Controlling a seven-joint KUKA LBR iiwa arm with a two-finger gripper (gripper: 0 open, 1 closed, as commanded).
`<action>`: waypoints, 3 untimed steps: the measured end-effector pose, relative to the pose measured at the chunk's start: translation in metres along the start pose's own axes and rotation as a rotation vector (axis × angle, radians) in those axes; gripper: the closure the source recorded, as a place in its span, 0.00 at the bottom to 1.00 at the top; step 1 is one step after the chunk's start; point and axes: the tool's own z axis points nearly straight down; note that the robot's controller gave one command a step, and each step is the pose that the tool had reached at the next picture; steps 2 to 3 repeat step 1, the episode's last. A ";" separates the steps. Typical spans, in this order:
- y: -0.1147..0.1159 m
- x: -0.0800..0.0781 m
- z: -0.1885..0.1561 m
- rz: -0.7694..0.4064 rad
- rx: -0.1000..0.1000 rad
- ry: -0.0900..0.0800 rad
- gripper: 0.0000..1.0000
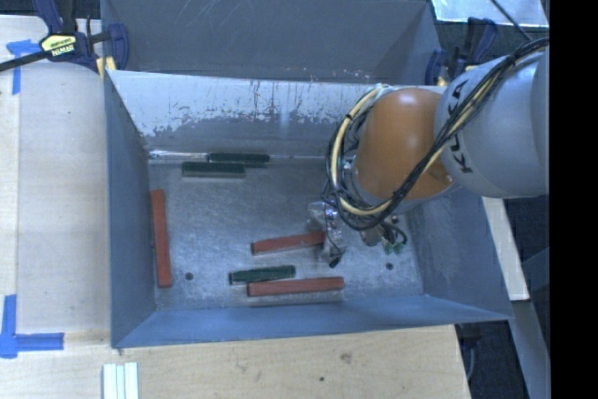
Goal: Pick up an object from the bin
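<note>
Gripper (331, 240) is low over the floor of the grey metal bin (131, 201), right of centre, beneath the orange wrist cover (397, 145) and its looped cables (344, 187). It is at the right end of a red-brown flat stick (285, 244), which lies across the middle of the bin floor and rises slightly toward the right wall. Judgement: the step in hand is taking hold of this stick at its right end. To do it well, the gripper should straddle the stick across its narrow width and sit squarely on the floor before it closes. A grasp further in from the end would be better, since a hold at the very end may let the long stick swing or slip when lifted. The lift should go straight up, clear of the dark green flat stick (262, 275) lying just toward the front wall. A second red-brown stick (294, 287) lies just beside that one, along the front wall. As to the gripper itself, I cannot tell whether it is apart or together, because the wrist and cables cover much of it. It meets or overlaps the stick's end, but contact cannot be confirmed and nothing is seen held. Also in the bin are a third red-brown stick (162, 238) along the left wall and a pair of dark green sticks (238, 159) at the back wall, all well apart from the gripper.
</note>
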 end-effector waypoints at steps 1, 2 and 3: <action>-0.008 -0.012 -0.133 0.000 0.001 -0.004 1.00; -0.008 -0.012 -0.133 0.000 0.001 -0.004 1.00; -0.008 -0.012 -0.133 0.000 0.001 -0.004 1.00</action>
